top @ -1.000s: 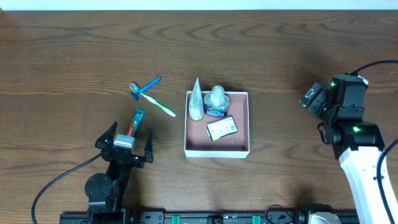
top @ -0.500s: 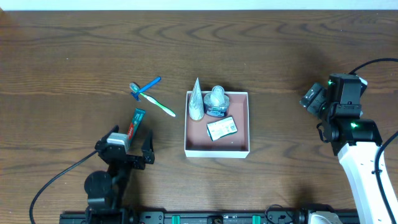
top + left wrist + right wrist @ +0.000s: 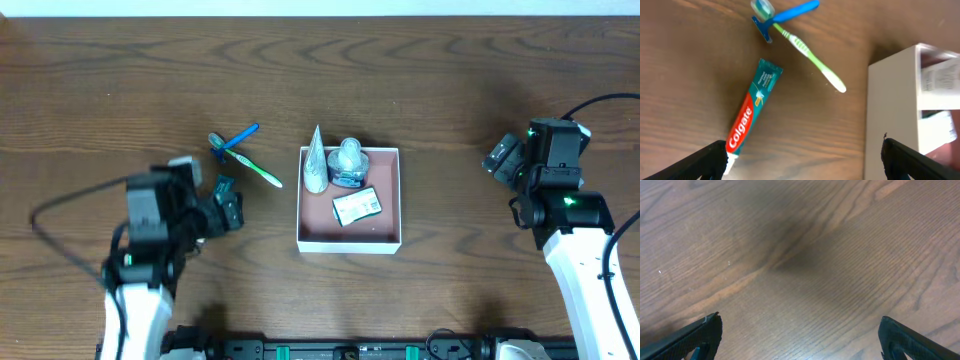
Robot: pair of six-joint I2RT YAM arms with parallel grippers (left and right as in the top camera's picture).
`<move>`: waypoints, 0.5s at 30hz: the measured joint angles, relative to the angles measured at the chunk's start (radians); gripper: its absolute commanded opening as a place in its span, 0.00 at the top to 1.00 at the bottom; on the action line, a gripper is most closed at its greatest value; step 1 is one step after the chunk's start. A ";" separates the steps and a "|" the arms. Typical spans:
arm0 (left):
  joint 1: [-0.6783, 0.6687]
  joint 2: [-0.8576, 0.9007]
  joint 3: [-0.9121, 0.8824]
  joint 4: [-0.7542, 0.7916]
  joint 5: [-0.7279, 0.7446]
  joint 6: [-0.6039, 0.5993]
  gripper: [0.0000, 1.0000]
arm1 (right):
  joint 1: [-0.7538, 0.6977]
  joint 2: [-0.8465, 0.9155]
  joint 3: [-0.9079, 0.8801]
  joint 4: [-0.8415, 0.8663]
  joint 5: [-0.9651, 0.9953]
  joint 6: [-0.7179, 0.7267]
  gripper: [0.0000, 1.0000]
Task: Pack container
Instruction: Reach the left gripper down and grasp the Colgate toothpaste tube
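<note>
Looks like this one's sitting somewhere around halfway. The container (image 3: 350,244) is resting in the middle of the overhead frame on the tabletop (image 3: 450,90), and it's already holding three things. A silvery cone-shaped tube (image 3: 316,162) is leaning on its left wall, a roundish grey item (image 3: 348,160) I can't really identify is sitting along the top edge, and a small labelled packet (image 3: 357,206) is lying on the pinkish floor.

Three more are waiting outside, left of the box: the toothpaste (image 3: 752,112), the green toothbrush (image 3: 812,62) and the blue razor (image 3: 785,12). The brush head is crossing the razor, and the toothpaste is lying apart just below them.

The left tool (image 3: 802,150) is hanging over that group with its fingers spread wide apart and nothing between them, the toothpaste cap right by the left-hand finger. My guess is the toothpaste is going in next.

The right tool (image 3: 799,325) is hovering over bare wood at the right of the overhead frame, also spread apart and holding nothing, well away from the box.
</note>
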 measured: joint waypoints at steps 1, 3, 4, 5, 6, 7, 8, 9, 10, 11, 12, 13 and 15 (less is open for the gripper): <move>0.000 0.045 0.014 -0.001 0.000 0.025 0.02 | 0.000 0.000 0.000 0.000 0.000 0.000 0.01; 0.000 0.125 0.024 0.004 0.000 0.069 0.02 | 0.000 0.000 0.000 0.000 0.000 0.000 0.01; 0.000 0.162 0.024 0.003 0.000 0.091 0.02 | 0.000 0.000 0.000 0.000 0.000 0.000 0.01; 0.000 0.201 0.024 0.001 0.000 0.116 0.02 | 0.000 0.000 0.000 0.000 0.000 0.000 0.01; 0.000 0.227 0.024 0.000 0.000 0.134 0.02 | 0.000 0.000 0.000 0.000 0.000 0.000 0.01; 0.000 0.251 0.024 -0.001 -0.001 0.155 0.02 | 0.000 0.000 0.000 0.000 0.000 0.000 0.01; 0.000 0.274 0.024 0.000 -0.008 0.174 0.02 | 0.000 0.000 0.000 0.000 0.000 0.000 0.01; 0.000 0.289 0.024 0.001 -0.017 0.187 0.02 | 0.000 0.000 0.000 0.000 0.000 0.000 0.01; 0.000 0.299 0.024 0.004 -0.034 0.198 0.02 | 0.000 0.000 0.000 0.000 0.000 0.000 0.01; 0.000 0.304 0.024 0.010 -0.050 0.206 0.02 | 0.000 0.000 0.000 0.000 0.000 0.000 0.01; 0.000 0.307 0.024 0.018 -0.071 0.212 0.02 | 0.000 0.000 0.000 0.000 0.000 0.000 0.01; 0.000 0.308 0.024 0.029 -0.092 0.217 0.02 | 0.000 0.000 0.000 0.000 0.000 0.000 0.01; 0.000 0.310 0.024 0.069 -0.136 0.228 0.02 | 0.000 0.000 0.000 0.000 0.000 0.000 0.01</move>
